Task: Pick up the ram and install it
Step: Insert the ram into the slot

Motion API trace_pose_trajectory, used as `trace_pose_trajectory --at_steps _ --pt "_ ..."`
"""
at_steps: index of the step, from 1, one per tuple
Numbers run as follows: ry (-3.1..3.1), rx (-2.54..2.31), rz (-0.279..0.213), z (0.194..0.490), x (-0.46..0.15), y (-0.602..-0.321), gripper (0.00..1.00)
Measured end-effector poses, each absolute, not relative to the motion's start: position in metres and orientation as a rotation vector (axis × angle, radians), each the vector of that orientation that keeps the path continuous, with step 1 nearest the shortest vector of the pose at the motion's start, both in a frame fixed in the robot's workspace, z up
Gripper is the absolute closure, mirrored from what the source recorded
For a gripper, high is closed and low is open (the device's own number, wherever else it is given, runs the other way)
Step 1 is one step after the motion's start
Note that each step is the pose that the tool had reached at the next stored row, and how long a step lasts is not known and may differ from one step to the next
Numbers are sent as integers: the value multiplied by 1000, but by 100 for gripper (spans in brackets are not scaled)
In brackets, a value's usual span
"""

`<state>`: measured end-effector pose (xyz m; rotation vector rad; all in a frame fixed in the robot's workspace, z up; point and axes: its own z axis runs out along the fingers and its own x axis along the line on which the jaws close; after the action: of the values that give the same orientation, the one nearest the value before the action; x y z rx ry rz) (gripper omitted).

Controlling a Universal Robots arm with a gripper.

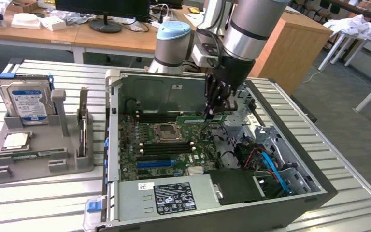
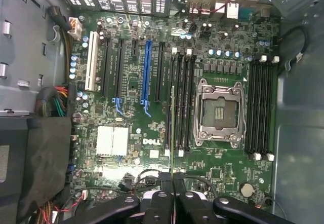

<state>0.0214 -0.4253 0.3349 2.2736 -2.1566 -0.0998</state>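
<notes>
The ram (image 1: 195, 118), a thin green stick, hangs level over the motherboard (image 1: 148, 159) inside the open computer case (image 1: 152, 90). My gripper (image 1: 212, 112) is shut on it near its middle. In the wrist view the ram (image 2: 172, 127) appears edge-on as a thin line running out from between my black fingers (image 2: 158, 203). It sits above the group of black memory slots (image 2: 181, 102) beside the empty silver processor socket (image 2: 218, 113). A second group of slots (image 2: 262, 107) lies on the socket's other side.
A grey holder (image 1: 37, 159) on the exterior view's left carries a hard drive (image 1: 27, 104), a square silver chip (image 1: 16, 140) and an upright card (image 1: 82, 123). The power supply (image 1: 166, 195), drive cage and blue cables (image 1: 269, 166) crowd the case's near side. The case stands on a slatted metal table (image 1: 44, 203).
</notes>
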Motion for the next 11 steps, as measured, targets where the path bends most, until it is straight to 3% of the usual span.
trace_pose_trajectory --at_steps 11 --pt "-2157 2274 -100 332 21 -425 88"
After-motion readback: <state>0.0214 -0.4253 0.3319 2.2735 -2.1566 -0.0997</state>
